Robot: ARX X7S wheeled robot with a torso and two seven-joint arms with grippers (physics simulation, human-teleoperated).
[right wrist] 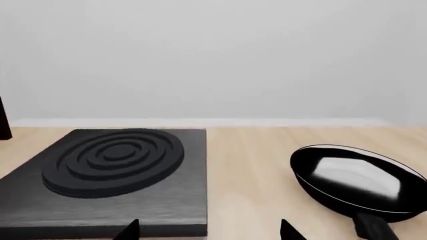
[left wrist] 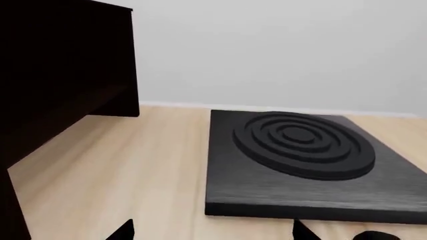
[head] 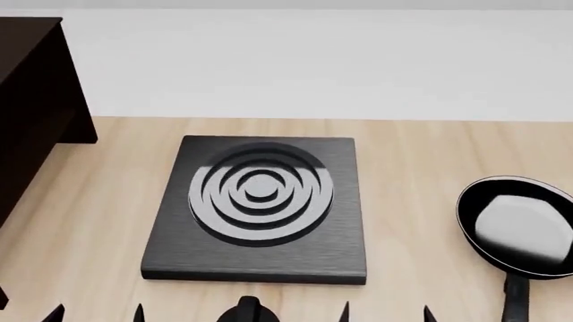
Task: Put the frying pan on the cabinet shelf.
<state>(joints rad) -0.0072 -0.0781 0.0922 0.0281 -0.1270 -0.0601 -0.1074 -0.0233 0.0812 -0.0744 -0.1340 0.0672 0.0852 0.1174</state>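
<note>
The frying pan [head: 517, 227] is glossy black with a pale sheen inside. It sits on the wooden table at the right, its handle [head: 514, 298] pointing toward me. It also shows in the right wrist view [right wrist: 357, 180]. The dark brown cabinet [head: 36, 114] stands at the far left and fills one side of the left wrist view [left wrist: 60, 75]; its shelf boards are too dark to tell apart. My left gripper [head: 96, 314] [left wrist: 213, 232] is open and empty at the near edge. My right gripper [head: 387, 314] [right wrist: 208, 231] is open and empty, left of the pan's handle.
A square black burner plate [head: 259, 208] with concentric rings lies in the middle of the table, between cabinet and pan; it shows in both wrist views [left wrist: 300, 160] [right wrist: 113, 175]. A pale wall [head: 313, 60] closes the table's far edge.
</note>
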